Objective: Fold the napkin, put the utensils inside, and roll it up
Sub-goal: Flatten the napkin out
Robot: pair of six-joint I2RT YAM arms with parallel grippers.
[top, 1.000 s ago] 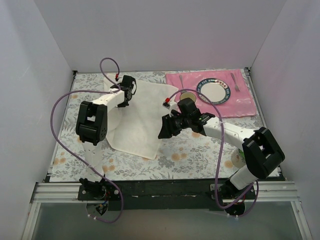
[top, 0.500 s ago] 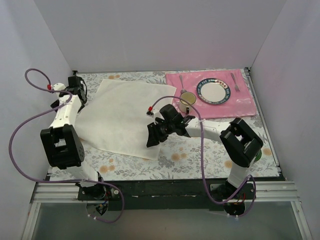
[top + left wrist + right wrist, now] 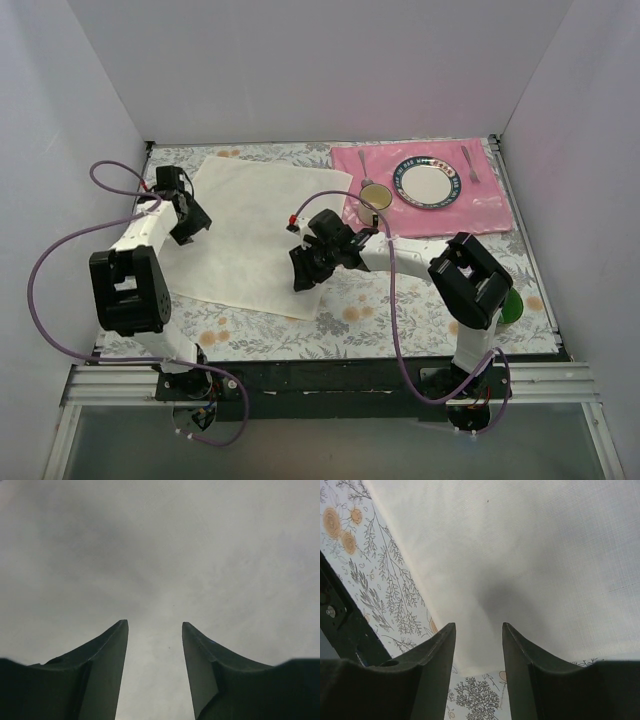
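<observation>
While the napkin (image 3: 250, 230) lies spread flat on the floral counter (image 3: 400, 310), left of centre, the left gripper (image 3: 192, 222) bends in over its left edge and the right gripper (image 3: 303, 274) reaches across to its near-right edge, both with jaws parted and empty.

The off-white square napkin (image 3: 250, 235) is matt woven cloth, softly creased; the right wrist view shows its fine weave. The counter's flower-printed covering (image 3: 400, 300) looks smooth and dull. Toward the far right corner, the round blue-rimmed plate (image 3: 428, 185) is glossy and the small silver fork (image 3: 470, 165) is bright metal. The dark fingers (image 3: 430, 680) of the right gripper (image 3: 477, 626) look like matt plastic.
</observation>
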